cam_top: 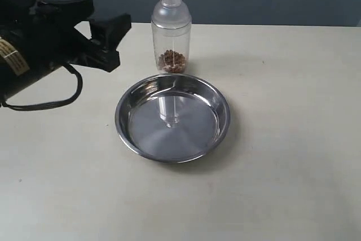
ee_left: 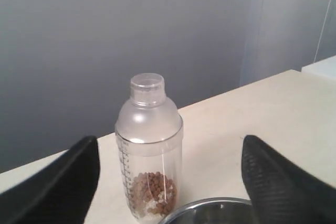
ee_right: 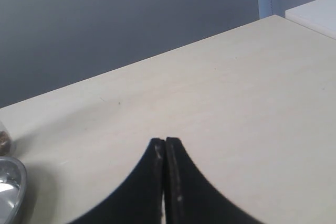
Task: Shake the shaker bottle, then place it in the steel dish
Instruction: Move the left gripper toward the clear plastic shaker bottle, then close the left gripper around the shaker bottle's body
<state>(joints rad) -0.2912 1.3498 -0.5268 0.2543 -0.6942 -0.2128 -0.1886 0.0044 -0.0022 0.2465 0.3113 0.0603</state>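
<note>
Two left fingers (ee_left: 63,182) stand spread wide and empty, nearest in the left wrist view. Just past them lies the steel dish (cam_top: 192,134), and right behind its far rim the shaker bottle (ee_left: 149,150) stands upright on the tabletop (cam_top: 282,83), long axis vertical, centred in the gap between those fingers yet apart from both. A straight push forward should likely bracket its body. The right fingers (ee_right: 181,192), pressed together and holding nothing, face bare tabletop well aside; the left arm is nearer.
</note>
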